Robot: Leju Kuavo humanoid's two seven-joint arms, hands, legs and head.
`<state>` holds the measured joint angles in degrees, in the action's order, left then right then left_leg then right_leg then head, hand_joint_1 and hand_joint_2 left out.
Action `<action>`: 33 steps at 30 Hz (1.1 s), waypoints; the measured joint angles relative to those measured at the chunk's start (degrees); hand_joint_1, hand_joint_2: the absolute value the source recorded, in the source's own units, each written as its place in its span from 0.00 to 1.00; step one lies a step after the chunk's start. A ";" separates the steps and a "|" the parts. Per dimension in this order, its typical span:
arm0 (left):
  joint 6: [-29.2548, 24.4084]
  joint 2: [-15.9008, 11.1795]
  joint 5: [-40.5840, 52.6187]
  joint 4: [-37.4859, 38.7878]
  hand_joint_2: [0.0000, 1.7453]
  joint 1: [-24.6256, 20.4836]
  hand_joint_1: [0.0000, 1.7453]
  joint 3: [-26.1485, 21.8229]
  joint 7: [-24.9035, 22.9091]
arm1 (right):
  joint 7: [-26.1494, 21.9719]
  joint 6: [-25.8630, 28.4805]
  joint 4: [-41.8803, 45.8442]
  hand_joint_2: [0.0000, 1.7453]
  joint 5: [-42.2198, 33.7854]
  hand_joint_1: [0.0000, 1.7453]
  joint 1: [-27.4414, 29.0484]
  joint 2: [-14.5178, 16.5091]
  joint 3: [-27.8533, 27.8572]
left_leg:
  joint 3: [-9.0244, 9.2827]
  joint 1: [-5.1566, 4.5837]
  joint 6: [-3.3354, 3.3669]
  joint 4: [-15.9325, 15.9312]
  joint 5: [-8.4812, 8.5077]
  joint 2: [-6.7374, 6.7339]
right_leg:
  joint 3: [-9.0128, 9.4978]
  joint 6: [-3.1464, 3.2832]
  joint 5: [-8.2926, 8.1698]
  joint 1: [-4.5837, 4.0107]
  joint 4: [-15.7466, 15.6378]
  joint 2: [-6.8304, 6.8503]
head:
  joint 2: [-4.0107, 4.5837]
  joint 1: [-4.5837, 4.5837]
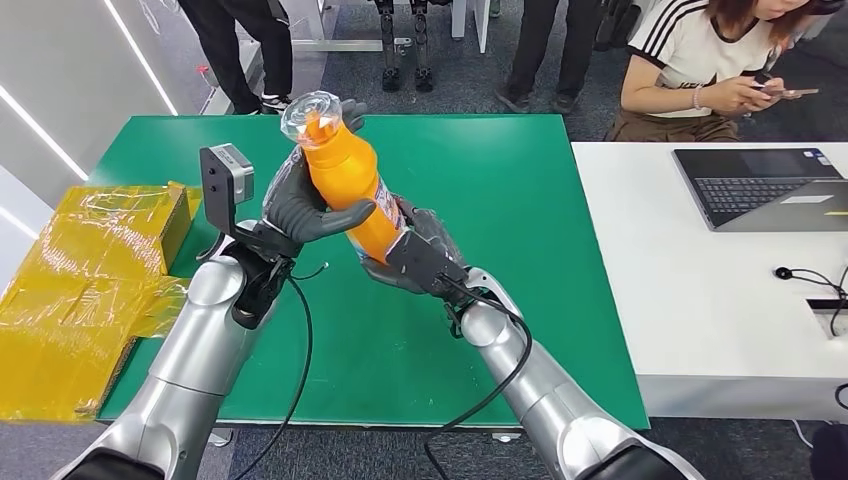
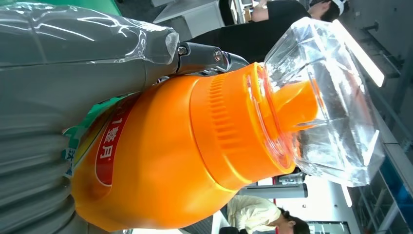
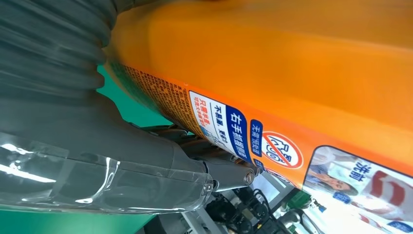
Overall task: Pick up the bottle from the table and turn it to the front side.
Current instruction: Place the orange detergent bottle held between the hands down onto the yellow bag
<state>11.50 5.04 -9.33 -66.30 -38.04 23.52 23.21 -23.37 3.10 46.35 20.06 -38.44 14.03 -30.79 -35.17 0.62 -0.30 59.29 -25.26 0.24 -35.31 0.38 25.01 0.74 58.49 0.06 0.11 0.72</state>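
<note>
While both hands' fingers (image 1: 310,215) clasp it, the orange bottle (image 1: 345,170) tilts, clear cap (image 1: 310,112) uppermost.

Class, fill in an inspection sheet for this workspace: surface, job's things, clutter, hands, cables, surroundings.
Surface: green table, white table beside it.
Job's things: orange bottle with clear cap, lifted off the table, tilted.
Clutter: yellow wrapped boxes; laptop.
Hands: left hand grips the bottle's upper body; right hand holds its base.
Cables: black cables along both arms.
Surroundings: seated person with a phone; others standing.
</note>
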 joint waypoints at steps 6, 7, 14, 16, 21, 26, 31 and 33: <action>0.20 -0.13 -0.86 0.56 1.00 -0.09 1.00 -0.17 0.18 | -0.31 0.01 -1.36 1.00 -0.31 1.00 -0.48 0.39 -0.12 | 0.00 0.00 0.00 0.00 0.00 0.00 | 0.00 0.00 0.00 0.00 0.01 0.00 | 0.00 0.00; 0.25 -0.14 -1.01 0.64 1.00 -0.10 1.00 -0.25 0.21 | -0.38 0.02 -1.59 1.00 -0.34 1.00 -0.56 0.44 -0.12 | 0.00 0.00 0.00 0.00 0.00 0.00 | 0.00 0.00 0.00 0.00 0.01 0.00 | 0.00 0.00; 0.80 -0.17 -1.85 1.22 1.00 -0.19 1.00 -0.64 0.24 | -0.78 0.05 -2.52 1.00 -0.66 1.00 -0.83 0.73 -0.12 | 0.00 0.00 0.00 0.00 0.00 0.00 | 0.00 0.00 0.00 0.00 0.01 -0.01 | 0.00 -0.01; 1.99 -0.28 -3.01 1.44 1.00 -0.30 1.00 -0.81 0.24 | -1.07 0.10 -2.64 1.00 -0.80 1.00 -0.83 0.81 -0.12 | 0.00 0.00 0.00 0.00 0.00 -0.01 | -0.01 0.00 0.00 0.00 0.00 -0.01 | 0.00 0.00; 4.22 -0.62 -4.69 1.69 1.00 -0.36 1.00 -1.09 0.09 | -2.05 0.07 -2.68 1.00 -2.01 1.00 -0.72 0.75 -0.05 | 0.00 0.00 0.00 0.00 0.00 -0.01 | -0.03 0.00 0.00 0.00 0.00 -0.01 | 0.00 0.00; 4.52 -0.61 -4.72 1.69 1.00 -0.33 1.00 -1.14 -0.13 | -2.39 0.05 -2.49 1.00 -2.69 1.00 -0.40 0.38 0.04 | 0.00 0.00 0.00 0.00 0.00 -0.02 | -0.04 0.00 0.00 0.00 0.00 -0.03 | 0.00 0.00; 4.59 -0.61 -4.72 1.69 1.00 -0.32 1.00 -1.14 -0.13 | -2.41 0.04 -2.48 1.00 -2.74 1.00 -0.34 0.30 0.06 | 0.00 0.00 0.00 0.00 0.00 -0.02 | -0.05 0.00 0.00 0.00 -0.01 -0.03 | 0.00 0.00; 4.63 -0.61 -4.71 1.69 1.00 -0.32 1.00 -1.14 -0.13 | -2.41 0.05 -2.48 1.00 -2.75 0.59 -0.33 0.28 0.07 | 0.00 0.00 0.00 0.00 0.00 -0.02 | -0.05 0.00 0.00 0.00 0.00 -0.03 | 0.00 0.00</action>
<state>16.13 4.44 -14.04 -64.61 -38.36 22.38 23.08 -25.77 3.15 43.87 17.31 -38.77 14.31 -30.72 -35.17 0.62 -0.31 59.29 -25.26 0.22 -35.36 0.38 25.01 0.74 58.48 0.02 0.11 0.72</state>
